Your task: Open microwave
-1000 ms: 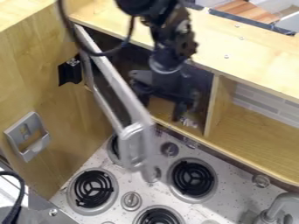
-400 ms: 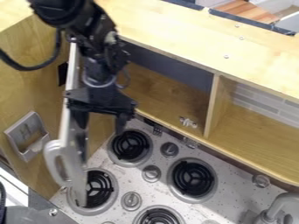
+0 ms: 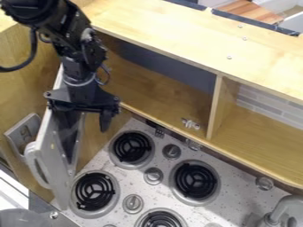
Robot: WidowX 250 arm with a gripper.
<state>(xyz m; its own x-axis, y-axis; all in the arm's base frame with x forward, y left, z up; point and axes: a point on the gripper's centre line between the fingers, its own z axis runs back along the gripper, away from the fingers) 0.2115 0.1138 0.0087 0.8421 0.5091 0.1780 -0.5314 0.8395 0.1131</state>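
Now the door swings wider toward the side wall, your gripper open by its inner face; you likely have the microwave open enough.

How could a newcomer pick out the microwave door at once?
Find the wooden cabinet above the stove. At its left end, partly behind the gripper, the gray door stands swung out. Its looped handle and greater height set it apart from the gray wall holder.

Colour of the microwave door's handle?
Light grey handle, on the door's outer edge; shows best in the camera view.
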